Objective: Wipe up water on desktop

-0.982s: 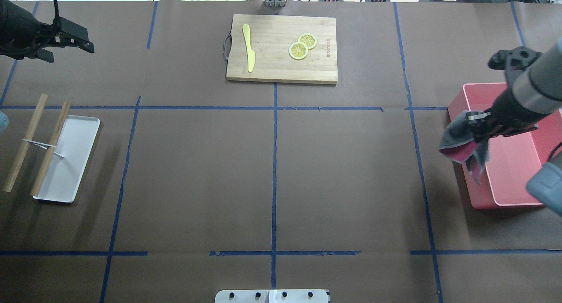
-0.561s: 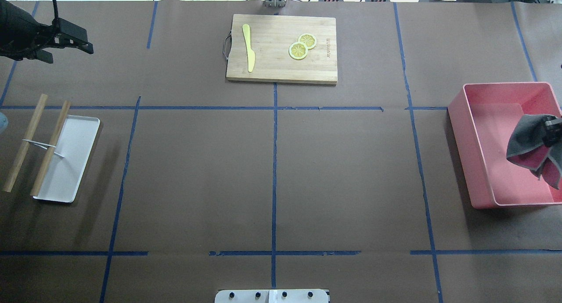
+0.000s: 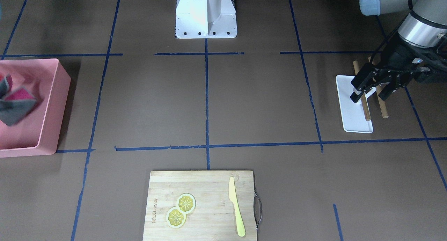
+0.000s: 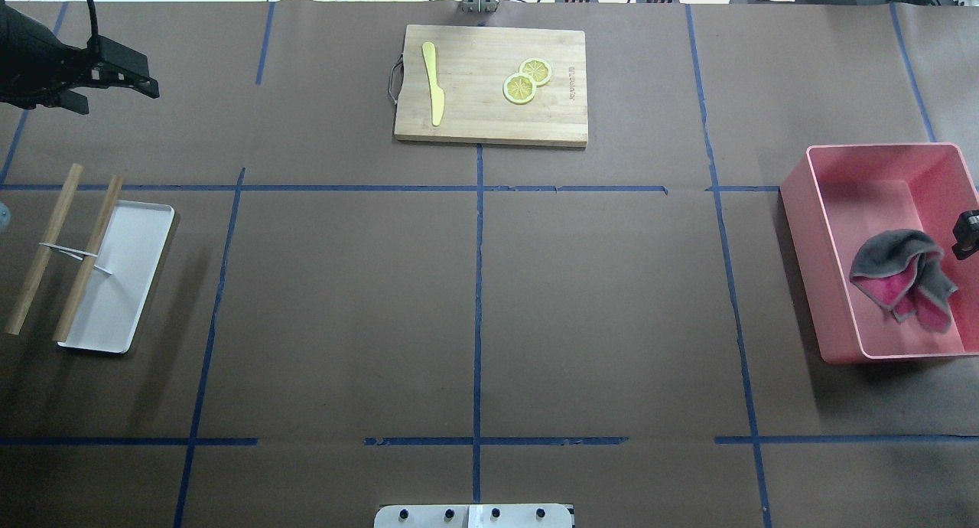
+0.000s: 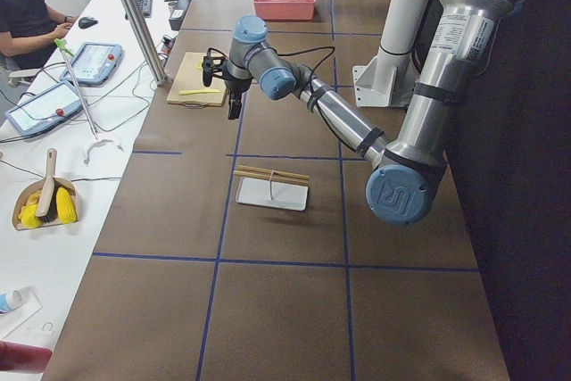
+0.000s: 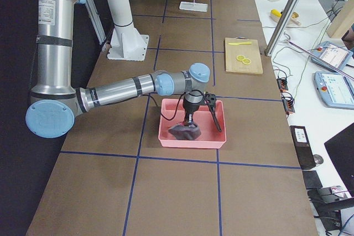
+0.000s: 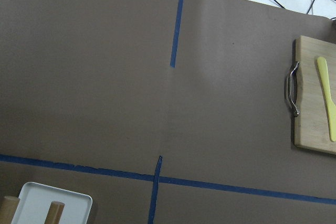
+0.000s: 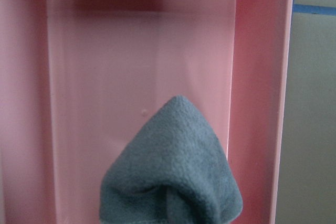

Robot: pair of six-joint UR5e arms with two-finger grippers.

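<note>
The desktop [image 4: 344, 306] is dark brown with blue tape lines; no water shows on it. A grey-and-pink cloth [image 4: 895, 264] lies crumpled inside the pink bin [image 4: 799, 229] at the right. It also shows in the front view [image 3: 14, 106] and fills the lower half of the right wrist view [image 8: 173, 177]. Only a black tip of my right gripper [image 4: 967, 233] shows at the frame edge, apart from the cloth, so it has let go. My left gripper [image 4: 118, 99] is open and empty, held above the far left of the desktop [image 3: 370, 95].
A bamboo cutting board [image 4: 489, 122] with a yellow knife [image 4: 434, 84] and two lemon slices [image 4: 520, 88] sits at the far middle. A white tray [image 4: 126, 283] with two wooden rods [image 4: 38, 252] lies at the left. The robot base [image 4: 474, 516] is at the near edge.
My right gripper carried the hanging cloth rightward over the bin. The cloth now lies heaped in the bin, apart from the gripper. The left gripper barely shifted.
</note>
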